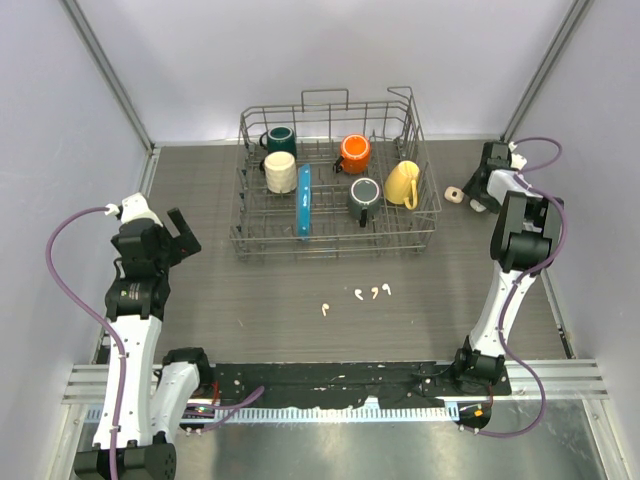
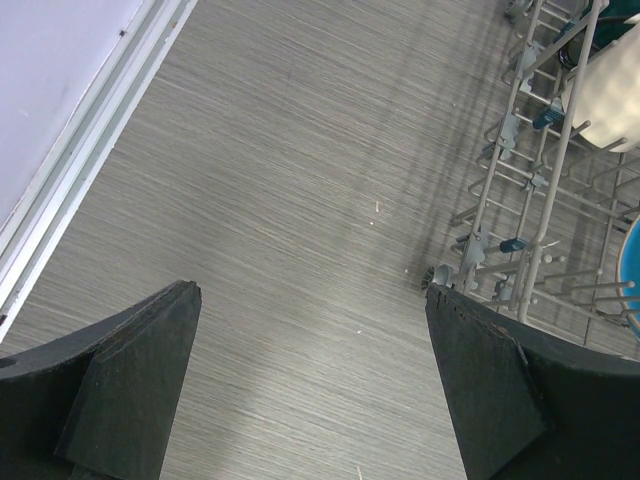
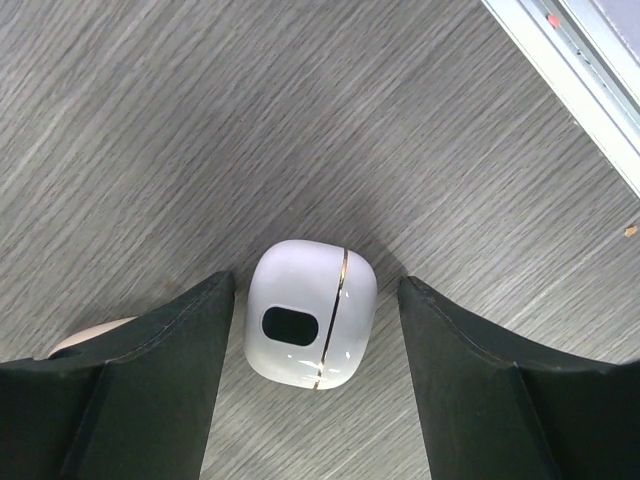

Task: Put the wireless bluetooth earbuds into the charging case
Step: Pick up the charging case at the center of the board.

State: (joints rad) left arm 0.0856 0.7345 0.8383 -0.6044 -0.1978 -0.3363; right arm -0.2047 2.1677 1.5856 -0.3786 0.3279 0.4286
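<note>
Right jaws wide open on either side of a small white rounded plastic charging case (image 3: 310,320) with a thin gold seam, apparently closed.

The case lies on the grey wood-grain surface (image 1: 200,300), around 2 o'clock in the overhead view, with a gap to each jaw. It looks light, rigid and glossy, so probably slippery; its two opposite sides seem the best place to grip. Four tiny white stemmed plastic earbuds (image 1: 374,292) lie loose near the centre, at 6 o'clock from the wire dish rack (image 1: 420,215). Left jaws gape wide, holding nothing.
</note>
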